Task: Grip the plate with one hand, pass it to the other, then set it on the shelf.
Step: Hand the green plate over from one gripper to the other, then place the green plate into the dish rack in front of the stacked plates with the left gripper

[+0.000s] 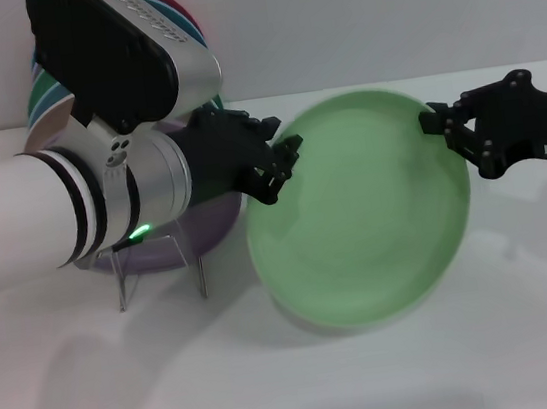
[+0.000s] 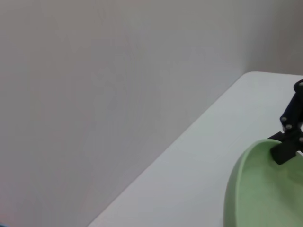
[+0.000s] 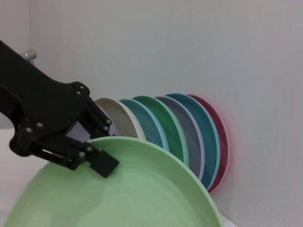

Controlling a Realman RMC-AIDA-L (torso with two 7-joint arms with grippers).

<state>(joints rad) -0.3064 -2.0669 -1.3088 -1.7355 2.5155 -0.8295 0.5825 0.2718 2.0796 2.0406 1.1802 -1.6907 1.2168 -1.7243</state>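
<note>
The pale mint-green plate hangs tilted above the table in the middle of the head view. My right gripper, slim and black, is shut on its upper right rim; the right wrist view shows the clamp on the plate. My left hand, black and two-fingered with a small green light, is at the plate's left rim with its fingers spread. I cannot tell if they touch it. The left wrist view shows only the plate's rim and the right gripper's tip. The wire rack stands under my left forearm.
A lilac plate stands in the rack, mostly hidden by my left arm. A row of coloured plates stands in the rack before the back wall, at the far left in the head view. The white table stretches in front.
</note>
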